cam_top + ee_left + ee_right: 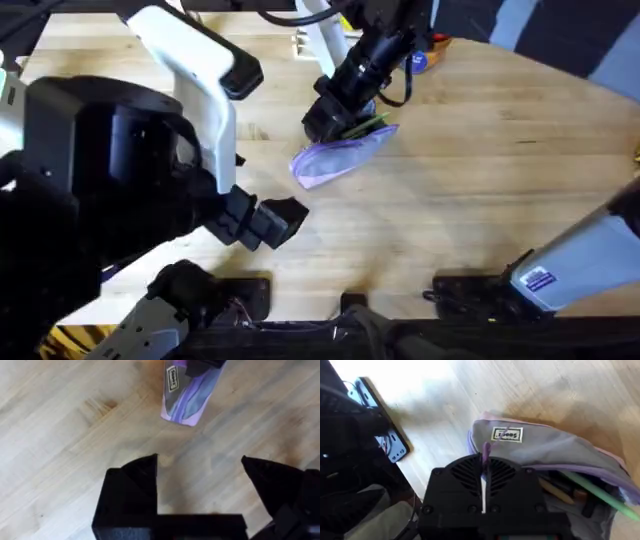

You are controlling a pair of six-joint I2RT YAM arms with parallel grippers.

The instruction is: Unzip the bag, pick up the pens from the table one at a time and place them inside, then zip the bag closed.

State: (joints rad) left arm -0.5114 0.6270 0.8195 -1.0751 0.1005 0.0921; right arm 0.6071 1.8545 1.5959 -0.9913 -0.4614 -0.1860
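Bag [338,157] beneath right gripper [322,118].

Left end effector [200,477] gapes open; right end effector [484,467] pinched closed.

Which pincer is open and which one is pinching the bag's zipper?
The left pincer is open over bare table; the right pincer grips the bag zipper.

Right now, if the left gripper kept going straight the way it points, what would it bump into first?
Probably the bag. The left gripper is open over bare table, and the pouch lies ahead of it, though depth is hard to judge.
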